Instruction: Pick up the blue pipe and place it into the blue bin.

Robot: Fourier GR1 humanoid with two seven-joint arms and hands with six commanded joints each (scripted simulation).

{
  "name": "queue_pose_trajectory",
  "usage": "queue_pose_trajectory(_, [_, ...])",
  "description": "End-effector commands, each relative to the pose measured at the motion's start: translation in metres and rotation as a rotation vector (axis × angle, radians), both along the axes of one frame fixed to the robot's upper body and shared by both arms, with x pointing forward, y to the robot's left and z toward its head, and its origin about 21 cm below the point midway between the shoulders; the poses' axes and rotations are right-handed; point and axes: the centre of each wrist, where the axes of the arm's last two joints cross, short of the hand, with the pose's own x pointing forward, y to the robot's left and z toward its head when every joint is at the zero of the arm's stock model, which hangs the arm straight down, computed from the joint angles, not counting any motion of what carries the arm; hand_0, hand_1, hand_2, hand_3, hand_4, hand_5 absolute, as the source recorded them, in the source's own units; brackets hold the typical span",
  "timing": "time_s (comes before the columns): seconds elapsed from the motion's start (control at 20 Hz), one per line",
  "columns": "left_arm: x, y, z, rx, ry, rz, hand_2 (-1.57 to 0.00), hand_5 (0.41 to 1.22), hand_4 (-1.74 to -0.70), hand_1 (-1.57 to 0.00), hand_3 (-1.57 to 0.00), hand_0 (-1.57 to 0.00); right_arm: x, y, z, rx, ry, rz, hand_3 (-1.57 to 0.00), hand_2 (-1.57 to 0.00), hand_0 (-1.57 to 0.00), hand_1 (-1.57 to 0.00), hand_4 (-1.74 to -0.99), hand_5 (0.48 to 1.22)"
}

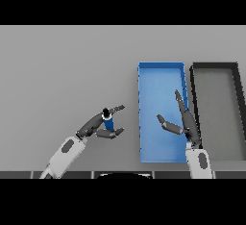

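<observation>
The pipe (108, 122) is held by the curled left hand (98, 127), left of the bin (161, 68). It could be dropped early. The right hand (185, 123) is open.

Blue pipe (108, 121): lower end covered by the left hand (98, 127); only a short blue stretch and a dark top cap show.

Blue bin (161, 77): floor and 3 o'clock wall partly covered by the right hand (185, 123) and its forearm.

Black bin (215, 67): 3 o'clock wall cut off by the picture's edge; its 9 o'clock wall is partly behind the right hand.

Whether the pipe touches the table: cannot be told.
</observation>
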Motion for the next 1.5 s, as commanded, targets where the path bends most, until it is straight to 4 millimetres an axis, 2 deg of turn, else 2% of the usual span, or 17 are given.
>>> queue_pose_trajectory(0.0, [0.002, -0.001, -0.001, -0.021, 0.023, 0.007, -0.27, 0.635, -1.22, -0.12, -0.20, 0.00, 0.000, 0.004, 0.000, 0.000, -0.008, 0.007, 0.00, 0.00, 0.00, 0.00, -1.188, 0.556])
queue_pose_trajectory(0.05, [0.001, -0.005, 0.000, -0.057, 0.030, 0.000, -0.42, 0.675, -1.27, -0.25, -0.35, -0.04, 0.000, 0.003, 0.002, 0.013, -0.014, 0.007, 0.00, 0.00, 0.00, 0.00, -1.196, 0.560])
queue_pose_trajectory(0.1, [0.001, -0.010, 0.001, -0.088, 0.039, -0.004, -0.58, 0.784, -1.30, -0.41, -0.59, -0.18, 0.002, 0.003, 0.000, 0.007, 0.000, 0.001, 0.00, 0.00, 0.00, 0.00, -1.192, 0.560])
queue_pose_trajectory(0.2, [-0.005, -0.013, 0.000, -0.118, 0.024, 0.000, -0.94, 0.941, -1.45, -0.83, -0.91, -0.65, 0.001, 0.000, 0.000, 0.003, 0.000, 0.005, 0.00, 0.00, 0.00, 0.00, -1.189, 0.562])
queue_pose_trajectory(0.3, [-0.011, -0.015, -0.003, -0.123, 0.011, -0.007, -1.16, 1.042, -1.55, -1.10, -1.11, -0.98, -0.001, -0.002, 0.000, 0.000, -0.010, 0.003, 0.00, 0.00, 0.00, 0.00, -1.182, 0.562])
queue_pose_trajectory(0.4, [-0.011, -0.022, 0.000, -0.104, 0.022, -0.020, -1.31, 1.106, -1.62, -1.27, -1.26, -1.19, -0.001, 0.001, -0.001, -0.002, -0.005, 0.001, 0.00, 0.00, 0.00, 0.00, -1.178, 0.561])
queue_pose_trajectory(0.5, [-0.013, -0.021, 0.002, -0.099, -0.008, -0.018, -1.40, 1.148, -1.56, -1.38, -1.37, -1.33, 0.001, 0.000, 0.000, -0.010, 0.002, 0.000, 0.00, 0.00, 0.00, 0.00, -1.176, 0.559])
queue_pose_trajectory(0.55, [-0.018, -0.021, -0.002, -0.106, -0.024, -0.022, -1.44, 1.162, -1.54, -1.42, -1.41, -1.38, 0.002, -0.002, -0.001, -0.008, 0.008, -0.004, 0.00, 0.00, 0.00, 0.00, -1.176, 0.559])
queue_pose_trajectory(0.7, [-0.016, -0.026, 0.002, -0.122, -0.059, -0.023, -1.50, 1.191, -1.50, -1.49, -1.49, -1.47, 0.001, 0.002, -0.003, -0.010, 0.012, -0.006, 0.00, 0.00, 0.00, 0.00, -1.166, 0.556])
queue_pose_trajectory(0.85, [-0.014, -0.036, 0.016, -0.211, -0.134, -0.043, -1.54, 1.206, -1.48, -1.53, -1.53, -1.52, 0.005, 0.000, 0.000, -0.015, 0.017, -0.005, 0.00, 0.00, 0.00, 0.00, -1.154, 0.550])
queue_pose_trajectory(0.95, [-0.006, -0.045, 0.029, -0.240, -0.164, -0.047, -1.55, 1.211, -1.48, -1.54, -1.54, -1.54, 0.001, 0.000, -0.001, -0.029, 0.003, 0.000, 0.00, 0.00, 0.00, 0.00, -1.144, 0.551])
queue_pose_trajectory(1.05, [-0.012, -0.047, 0.041, -0.252, -0.185, -0.063, -1.56, 1.215, -1.48, -1.55, -1.55, -1.55, 0.002, -0.002, 0.001, -0.029, 0.000, -0.005, 0.00, 0.00, 0.00, 0.00, -1.138, 0.555])
queue_pose_trajectory(1.2, [-0.005, -0.051, 0.059, -0.225, -0.205, -0.083, -1.56, 1.218, -1.47, -1.56, -1.56, -1.56, 0.002, -0.003, 0.000, -0.045, -0.002, -0.002, 0.00, 0.00, 0.00, 0.00, -1.128, 0.564])
queue_pose_trajectory(1.45, [-0.005, -0.059, 0.065, -0.210, -0.180, -0.120, -1.57, 1.220, -1.47, -1.57, -1.57, -1.57, 0.004, -0.005, 0.001, -0.045, -0.008, -0.004, 0.00, 0.00, 0.00, 0.00, -1.124, 0.578])
